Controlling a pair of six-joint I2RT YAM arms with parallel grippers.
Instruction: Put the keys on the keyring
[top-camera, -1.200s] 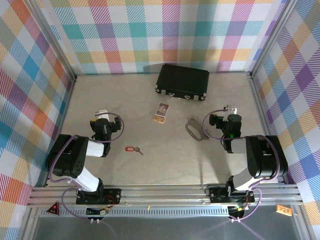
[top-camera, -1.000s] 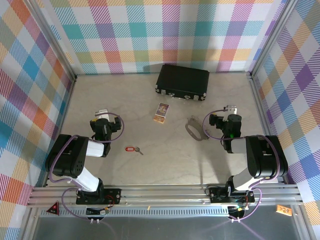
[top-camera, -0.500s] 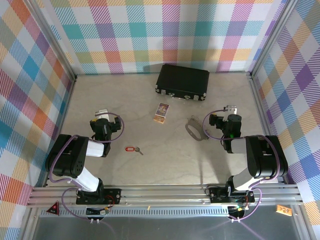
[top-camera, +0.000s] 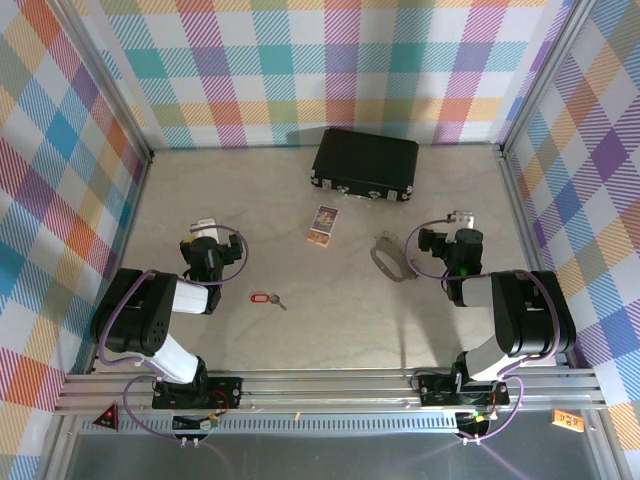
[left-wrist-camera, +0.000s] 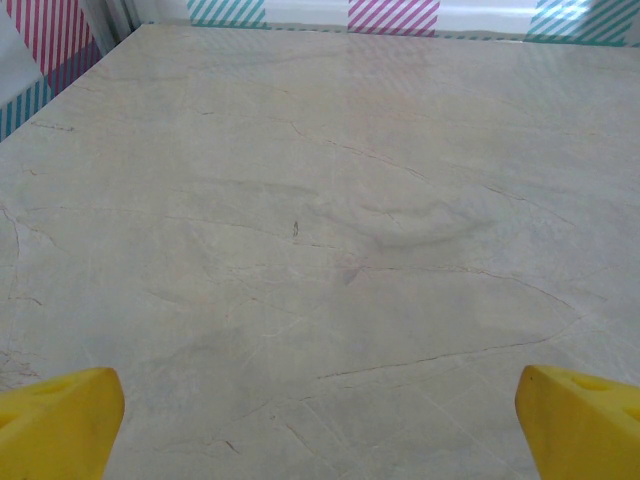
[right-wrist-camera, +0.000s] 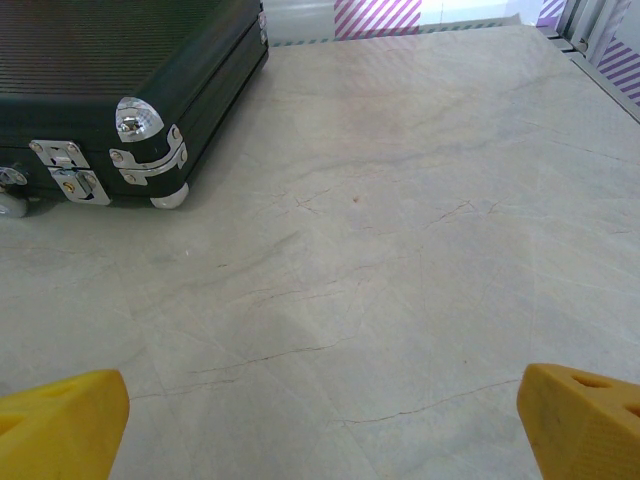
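Checked walls (top-camera: 300, 70) closed the table (top-camera: 340, 320) on three sides. Bare surface lay ahead of the left gripper (left-wrist-camera: 320, 425) and the right gripper (right-wrist-camera: 320, 425), each spread wide and empty. A black case (top-camera: 365, 164) sat near the back wall. The keys (top-camera: 267, 298), silver with a red oval tag, lay flat near the front, nearer the left gripper. The keyring (top-camera: 388, 258), a grey oval loop, lay beside the right gripper, well apart from the keys.

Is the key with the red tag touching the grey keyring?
Apart. The top external view shows the keys lying alone on the table, with a wide stretch of bare tabletop between them and the keyring off to their right.
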